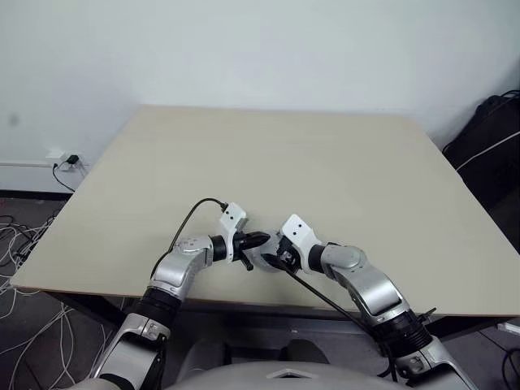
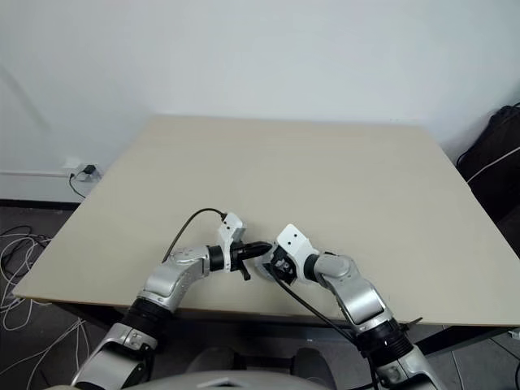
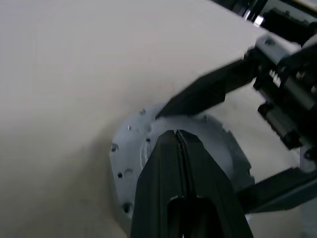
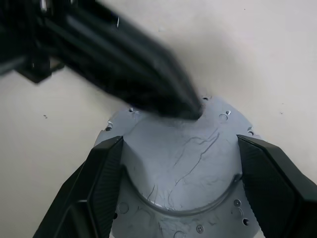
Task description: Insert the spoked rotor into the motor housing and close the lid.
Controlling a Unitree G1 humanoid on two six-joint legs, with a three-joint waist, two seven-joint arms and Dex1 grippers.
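Pressing the flat round grey metal lid (image 4: pixel 181 163) evenly down needs the clenched left gripper (image 3: pixel 174 136) centred on its plain face, while the right gripper (image 4: pixel 181 171) grasps its rim on the beige table (image 1: pixel 268 154).

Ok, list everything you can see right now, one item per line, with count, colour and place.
lid: one, grey, flat on the table near its front edge, between the two grippers
table: one, beige, in front of the robot
cables: several, white and black, on the floor left of the table
wall socket: one, white, on the wall at the left
bag: one, black, on the floor right of the table
left gripper: one, black, shut, tips over the lid
right gripper: one, black, fingers spread either side of the lid
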